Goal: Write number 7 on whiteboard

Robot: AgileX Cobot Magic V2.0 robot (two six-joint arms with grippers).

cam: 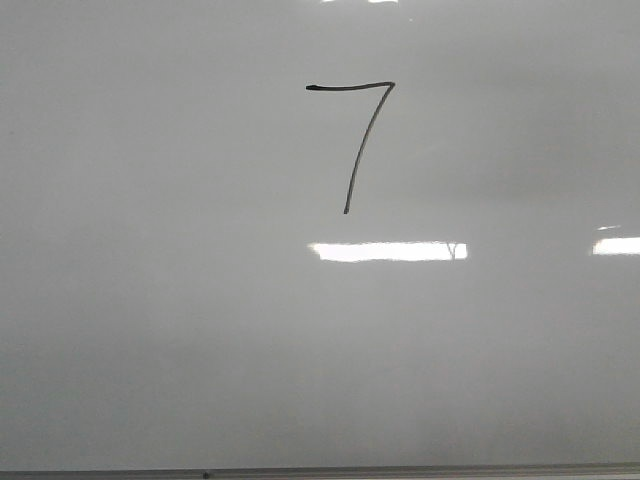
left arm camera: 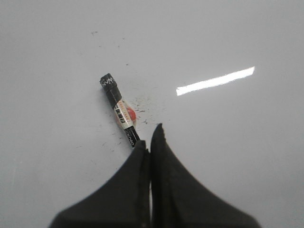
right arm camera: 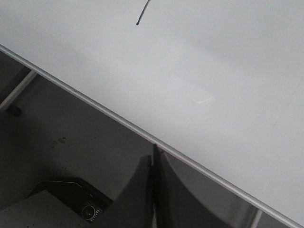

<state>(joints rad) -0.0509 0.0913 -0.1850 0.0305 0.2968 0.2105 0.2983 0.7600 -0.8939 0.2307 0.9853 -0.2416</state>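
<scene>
Glossy whiteboard (cam: 150, 330) fills the front view, with the number 7 (cam: 352, 140) drawn black in its upper middle. Only the left wrist view shows the left hand (left arm camera: 148, 142) closed beside a marker (left arm camera: 119, 109). Right hand (right arm camera: 153, 159), closed and empty, hangs beside the board's metal edge strip (right arm camera: 95, 105).

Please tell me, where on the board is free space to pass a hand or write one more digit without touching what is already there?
The whiteboard is bare on both sides of the number 7, and in the wide band between its stem end and the metal edge strip; only light reflections lie there. The one busier spot is around the marker by the left gripper.
</scene>
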